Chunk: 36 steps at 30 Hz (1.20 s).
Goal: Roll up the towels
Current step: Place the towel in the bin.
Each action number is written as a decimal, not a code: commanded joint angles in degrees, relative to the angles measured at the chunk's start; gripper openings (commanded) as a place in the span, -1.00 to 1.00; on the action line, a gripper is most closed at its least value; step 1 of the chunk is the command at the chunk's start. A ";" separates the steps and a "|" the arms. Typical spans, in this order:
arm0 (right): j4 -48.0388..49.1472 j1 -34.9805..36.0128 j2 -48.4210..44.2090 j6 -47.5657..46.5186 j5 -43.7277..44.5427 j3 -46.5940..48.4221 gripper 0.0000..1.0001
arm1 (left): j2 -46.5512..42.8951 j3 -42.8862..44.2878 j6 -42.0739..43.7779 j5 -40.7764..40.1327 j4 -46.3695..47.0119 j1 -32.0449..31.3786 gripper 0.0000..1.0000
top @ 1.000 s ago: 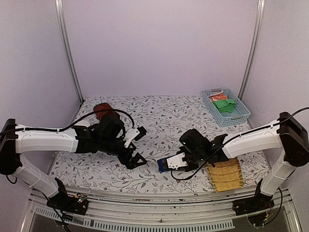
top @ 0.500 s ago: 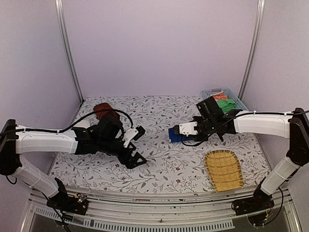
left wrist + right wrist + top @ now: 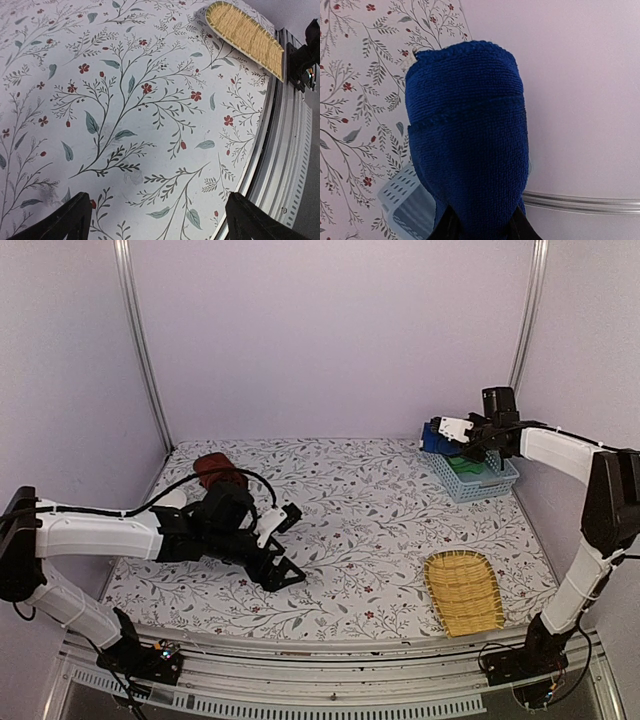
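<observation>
While it hangs at the far right corner, right claw (image 3: 440,435): it is closed part way on the blue towel (image 3: 432,438), which fills the gap between the two fingers.
Blue towel: a rolled bundle, royal blue terry, lifted off the surface (image 3: 370,500). In the right wrist view it stands up from the fingers, with a small white tag at its upper left edge.
Place of blue towel: in the top view it is over the far left corner of the basket (image 3: 480,487). Whether it touches the rim, I cannot tell.
Basket: light blue plastic with slotted walls, at the far right of the surface. A green cloth (image 3: 468,465) lies inside it.
Left claw (image 3: 297,543): it is opened wide and holds nothing. In the left wrist view only the flower pattern shows between the two black fingertips.
Place of left claw: low over the surface, left of the middle, towards the near edge, with the fingers pointing to the right.
Brown towel (image 3: 215,470): a dark reddish-brown bundle on the surface at the far left, just behind the left arm. It is well apart from the blue towel.
Tray (image 3: 463,592): woven straw, oval, lying near the front right edge, with nothing on it.
Surface: covered with a white cloth with leaves and small red flowers.
</observation>
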 commanded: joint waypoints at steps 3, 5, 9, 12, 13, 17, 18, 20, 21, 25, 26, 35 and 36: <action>7.01 -6.03 8.24 -3.16 1.16 5.63 -0.95 | 1.59 -0.63 -0.85 2.25 2.56 0.76 0.90; 9.54 -7.74 11.05 -4.04 2.33 6.89 -0.95 | 1.82 -0.70 -1.07 2.66 2.88 0.77 0.90; 11.35 -10.84 16.54 -4.61 3.69 11.56 -0.95 | 2.06 -1.04 -1.30 3.18 3.19 0.77 0.89; 12.11 -12.72 19.53 -4.96 4.10 14.20 -0.95 | 2.14 -1.40 -1.53 3.39 3.79 0.76 0.89; 12.33 -13.14 20.28 -5.19 4.11 14.87 -0.95 | 2.21 -1.46 -1.54 3.54 4.04 0.74 0.89; 14.12 -14.14 22.25 -6.64 4.17 16.07 -0.95 | 2.96 -1.34 -1.78 4.29 4.60 0.74 0.88; 14.95 -14.35 22.44 -7.11 3.96 15.96 -0.95 | 3.32 -1.25 -1.78 4.48 4.71 0.76 0.88; 16.23 -14.73 22.90 -8.07 2.68 16.01 -0.95 | 4.01 -1.10 -1.64 4.77 4.82 0.78 0.87; 16.61 -14.95 23.22 -8.30 2.11 16.02 -0.95 | 4.32 -0.97 -1.74 4.83 4.93 0.73 0.87; 17.68 -15.39 24.70 -9.71 0.08 15.79 -0.95 | 4.84 -0.90 -2.09 5.50 5.47 0.78 0.85; 17.84 -15.52 24.96 -9.76 -0.61 15.73 -0.95 | 4.73 -1.00 -2.26 5.56 5.52 0.73 0.85; 19.49 -15.73 26.23 -12.49 -4.53 12.11 -0.95 | 3.27 -2.33 -3.69 5.64 5.47 0.73 0.83; 19.86 -15.70 26.15 -12.92 -4.63 11.20 -0.95 | 3.12 -2.53 -3.81 5.55 5.52 0.79 0.83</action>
